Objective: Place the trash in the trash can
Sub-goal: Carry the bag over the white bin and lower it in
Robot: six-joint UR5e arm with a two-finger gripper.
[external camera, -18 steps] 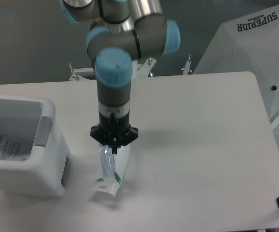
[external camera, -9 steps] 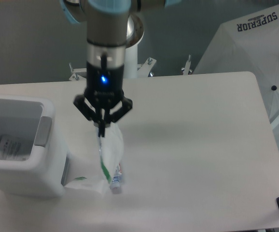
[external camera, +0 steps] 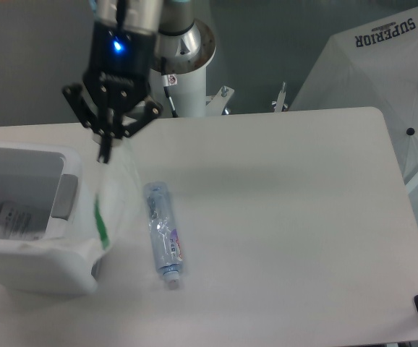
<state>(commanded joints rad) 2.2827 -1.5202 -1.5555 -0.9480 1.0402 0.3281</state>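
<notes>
White pouch [external camera: 111, 210] hanging, blurred, from gripper [external camera: 105, 155] at upper left, fingers pinching its top edge. Long axis vertical; lower end touching bin [external camera: 75, 271] rim. Bin opening lying left of gripper. Bottle [external camera: 163, 235] lying on table [external camera: 288, 217], lower centre.

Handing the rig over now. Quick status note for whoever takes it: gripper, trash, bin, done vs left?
Gripper: shut on the top edge of the white pouch, which hangs in the air just right of the trash can, its lower end at the rim.
Bottle: lies flat on the table, to the right of the can, untouched.
Inside the can: some white item with print shows at the bottom left; I cannot tell what it is.
Done: pouch lifted off the table.
Left: carry the pouch over the opening and release it; the bottle stays on the table.
</notes>
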